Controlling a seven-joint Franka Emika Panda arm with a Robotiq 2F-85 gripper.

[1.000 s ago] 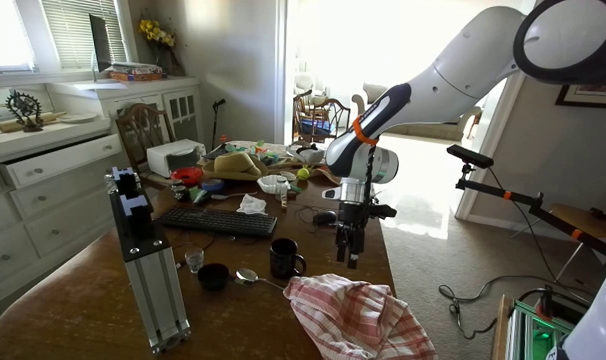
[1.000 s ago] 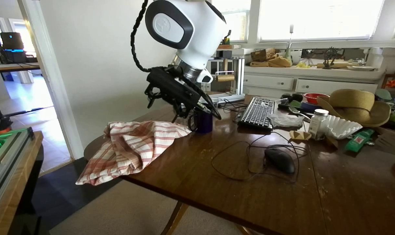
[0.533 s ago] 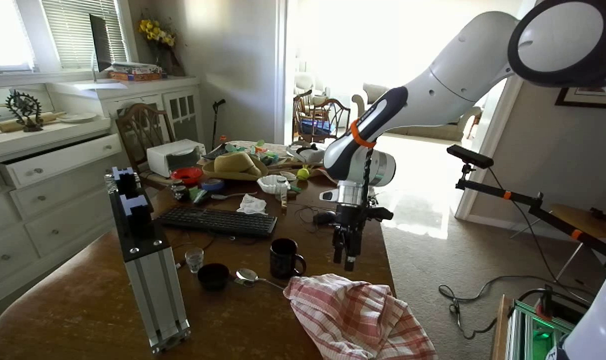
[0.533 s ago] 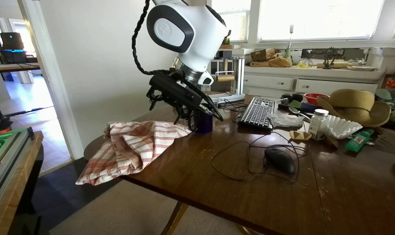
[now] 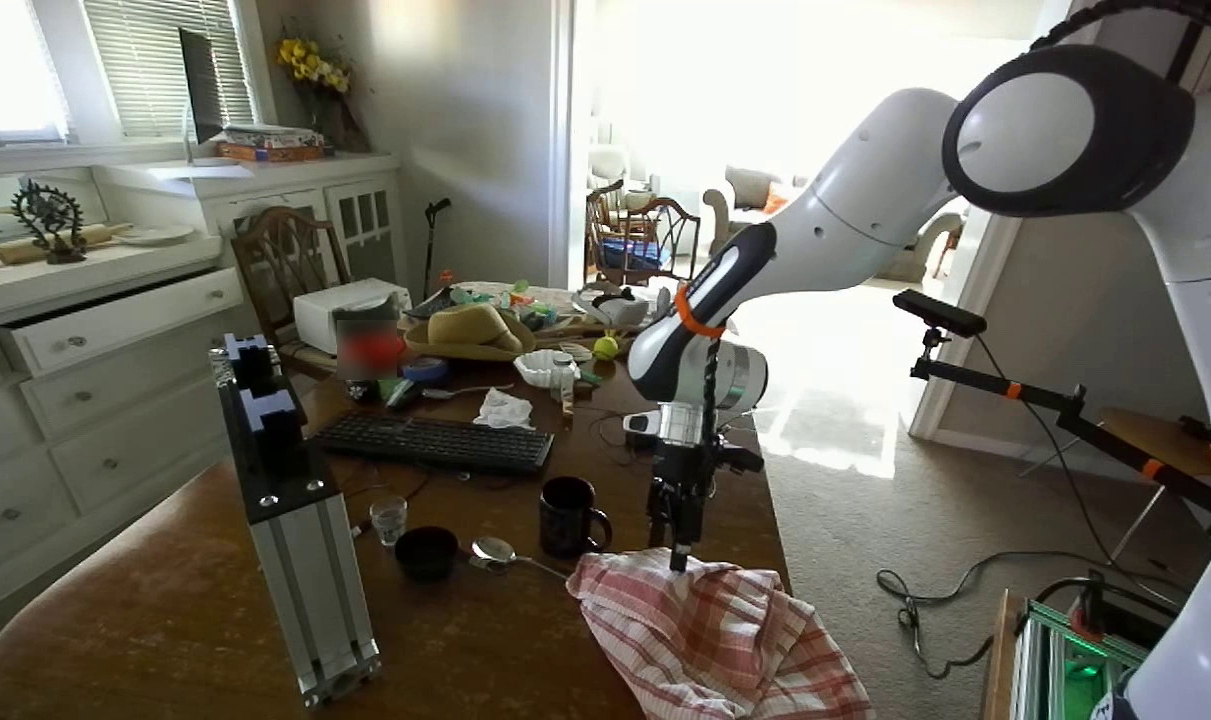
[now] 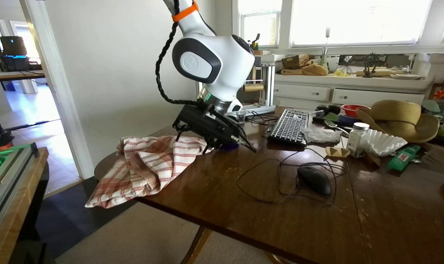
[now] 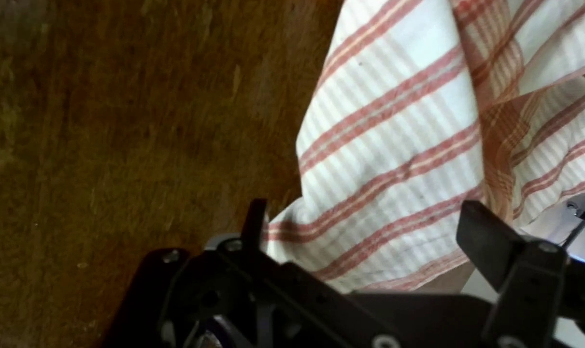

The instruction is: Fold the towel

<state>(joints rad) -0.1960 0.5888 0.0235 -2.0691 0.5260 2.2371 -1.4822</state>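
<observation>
loc: towel (image 7: pixel 393 145) crumpled, partly over surface (image 7: pixel 128 145) edge, nr black mug (image 5: pixel 566 518) | fingers (image 7: pixel 488 241): wide apart, holding nothing, towel end btwn | prob. best: pinch cloth only, lift slow, clear of mug

Towel (image 7: pixel 389 121): white cloth with paired red stripes; one broad, rather smooth part lies in the middle of the wrist view, and looser, creased folds gather at the upper right, running out past the edge.
Table (image 7: pixel 128 121): dark brown wood, worn, with some small light specks; it fills the left part, along the towel's border.
Gripper (image 7: pixel 364 211): black, entering from the bottom; its two fingers (image 7: pixel 255 220) stand wide apart.
Between the fingers: the lower end of the towel; whether they touch it, I cannot tell.
</observation>
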